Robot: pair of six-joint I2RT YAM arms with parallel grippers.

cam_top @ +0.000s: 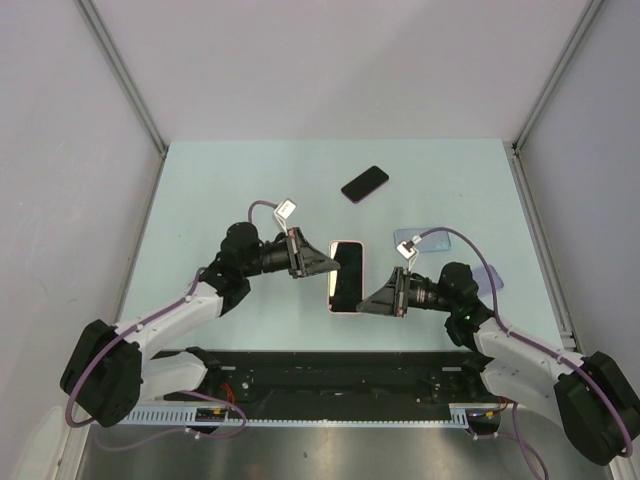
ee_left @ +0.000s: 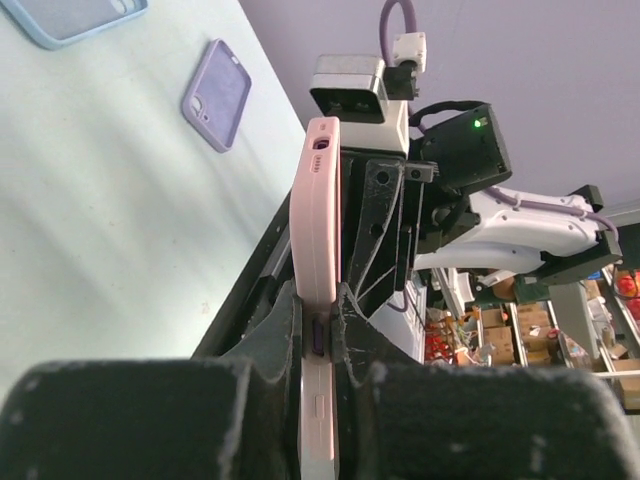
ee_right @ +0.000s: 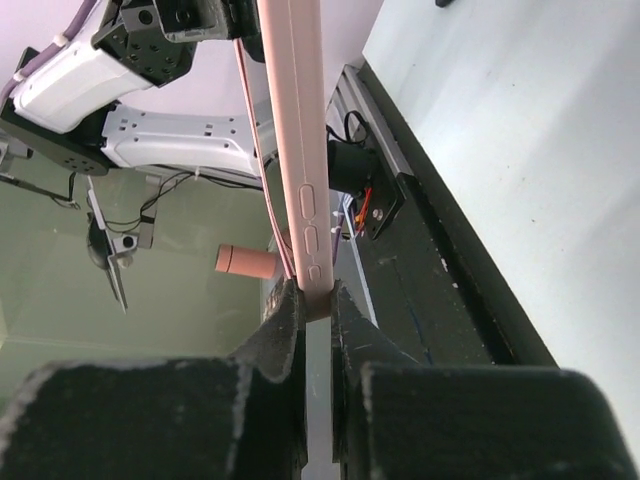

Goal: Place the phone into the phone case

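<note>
The left pincer [cam_top: 335, 262] is clamped across the thickness of a slim black-screened phone in a pink rubbery case [cam_top: 346, 277], gripping it at its upper left. The right pincer [cam_top: 366, 300] is pinched shut on the same pink-cased phone at its lower right corner. In the left wrist view the fingers [ee_left: 288, 335] press both faces of the pink edge [ee_left: 318, 230]; in the right wrist view the pads [ee_right: 285, 320] squeeze the end of the case [ee_right: 300, 150] just below its side buttons. The pink-cased phone seems to be held off the pale green surface [cam_top: 230, 190], though no view shows this clearly.

Beyond the pink-cased phone, well apart from it, a bare black phone [cam_top: 365, 184] lies flat. To its right lie a lavender soft phone case [ee_left: 217, 94] and a light blue phone case [ee_left: 70, 18], both untouched.
</note>
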